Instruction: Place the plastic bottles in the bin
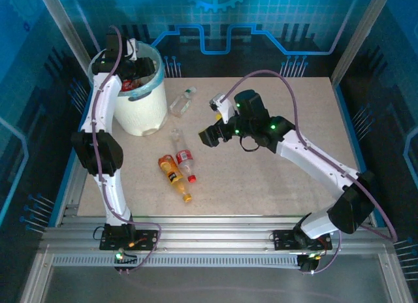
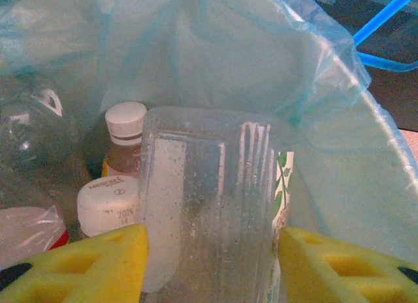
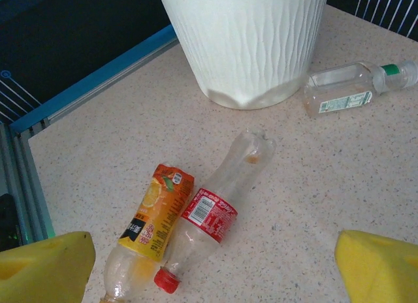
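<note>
Nearest the arm bases, the orange-labelled bottle (image 1: 174, 177) and the red-labelled bottle (image 1: 185, 160) lie on their sides, touching along their length, on the desk (image 1: 281, 185); both remain outside the bin. The right hand (image 1: 208, 137) hovers just beside and above this pair, pads spread wide with nothing between them, angled down at the bottles, presumably lined up for the next pick. Further back, the green-capped bottle (image 1: 182, 102) lies flat on its side near the foot of the bin (image 1: 140, 113), also uncollected. The left hand (image 2: 212, 270) reaches down over the bin's rim, placed there to drop its load inside. The ribbed clear bottle (image 2: 209, 185) stands between its pads, which sit close against either side; whether they pinch it or have let go cannot be told. Beneath it, the white-capped brown bottle (image 2: 125, 136) and others already rest inside the pale blue-green liner (image 2: 228, 48). The desk is speckled beige, dry and unmarked. Aluminium rails (image 1: 209, 241) edge its near side; blue circuit-patterned wall panels (image 1: 215, 29) enclose the rest.
</note>
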You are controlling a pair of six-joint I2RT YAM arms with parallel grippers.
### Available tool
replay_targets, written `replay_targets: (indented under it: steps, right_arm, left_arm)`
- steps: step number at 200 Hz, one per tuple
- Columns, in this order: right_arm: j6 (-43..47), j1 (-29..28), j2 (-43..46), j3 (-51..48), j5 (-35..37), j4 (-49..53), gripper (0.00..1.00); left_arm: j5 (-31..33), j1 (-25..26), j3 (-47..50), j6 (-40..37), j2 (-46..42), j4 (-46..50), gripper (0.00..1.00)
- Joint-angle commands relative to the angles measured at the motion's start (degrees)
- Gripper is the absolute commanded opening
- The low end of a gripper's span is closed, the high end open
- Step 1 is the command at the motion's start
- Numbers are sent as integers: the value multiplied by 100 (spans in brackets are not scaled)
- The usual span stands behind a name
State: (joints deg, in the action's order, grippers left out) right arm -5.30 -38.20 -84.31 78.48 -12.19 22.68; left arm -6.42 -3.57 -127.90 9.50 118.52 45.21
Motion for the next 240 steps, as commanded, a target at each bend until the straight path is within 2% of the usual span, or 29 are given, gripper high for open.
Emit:
replay_targets:
  steps: [1,19,35,87,101,122,147,167,240]
  right_arm:
    - [-190,-79,-265,363,173,209,96]
    - [-354,-109,-581,592,337,377,96]
    - [-523,-173,-930,823,438,598,95]
    - [-953,-626,-2279,1545,400,1200,94]
    - [-1006,-749,-2637,1758,425,1353,93]
    - [-1091,-892,-3103,1970,452,1458,92]
    - [-1219,-934,-3591,2182,427,1546,92]
    - [-1254,-935,-3954,2408,422,1678,91]
    - [-1130,-866,-4821,3165,372,2221,83]
  left_arm:
    - [-168,17,-190,224,-768,-87,60]
    - [-119,17,119,322,-1332,-391,61]
    - [-80,41,826,323,-2003,-881,63]
    - [229,102,4562,-305,-4644,-3338,69]
    - [58,109,5332,-562,-5199,-3720,71]
    - [-599,108,6245,-1019,-5862,-3934,75]
    - [-1398,134,6912,-1291,-6428,-3885,78]
    - [-1688,146,7288,-1377,-6722,-3786,78]
    - [-1266,154,7661,-1251,-6885,-3761,79]
